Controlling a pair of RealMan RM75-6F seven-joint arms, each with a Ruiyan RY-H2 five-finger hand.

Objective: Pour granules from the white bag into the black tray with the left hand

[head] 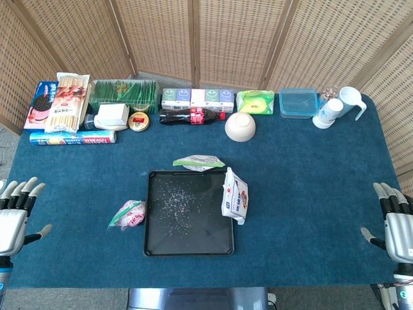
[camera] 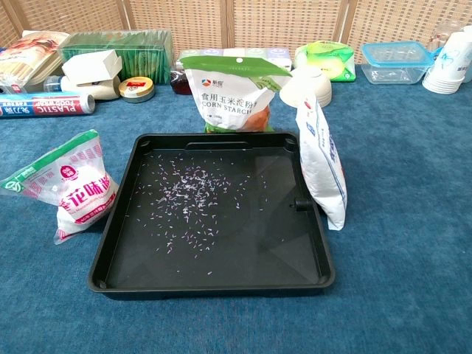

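Observation:
The black tray (head: 155,242) (camera: 118,221) lies in the middle of the blue table with pale granules (head: 179,200) (camera: 193,195) scattered over its floor. The white bag (head: 235,195) (camera: 323,164) with blue print stands upright against the tray's right rim, held by no hand. My left hand (head: 16,214) hovers at the table's near left edge, fingers spread and holding nothing. At the near right edge my right hand (head: 395,223) is likewise spread and holding nothing. Neither hand shows in the chest view.
A pink-and-white bag (head: 129,214) (camera: 77,184) stands left of the tray. A corn starch bag (head: 199,163) (camera: 234,90) stands behind it. Along the back are a cola bottle (head: 190,117), white bowl (head: 240,126), clear box (head: 299,102), cups (head: 328,113), pitcher (head: 352,101), boxes and wooden skewers.

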